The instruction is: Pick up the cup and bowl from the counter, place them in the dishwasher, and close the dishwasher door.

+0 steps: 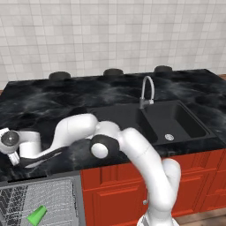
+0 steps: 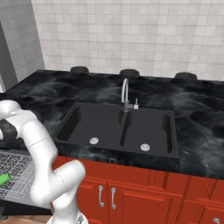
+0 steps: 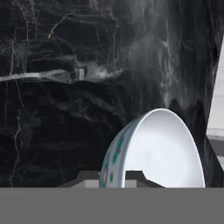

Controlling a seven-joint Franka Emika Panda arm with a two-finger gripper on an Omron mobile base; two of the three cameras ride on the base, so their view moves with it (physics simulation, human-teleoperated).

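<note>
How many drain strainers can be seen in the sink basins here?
2: one in the left basin, one in the right basin of the sink. None looks hidden.

The robot arm [image 1: 145, 159] is built of smooth, glossy white rounded segments — tubular links swelling into bulbous housings at each joint. Dark grey-black bands and disc-shaped caps mark the joints; one round cap [image 1: 99, 149] carries a pale centre. The white wrist block [image 1: 27, 143] bears a grey circular fitting with a dark rim — a thin dark strut runs beneath it.
</note>
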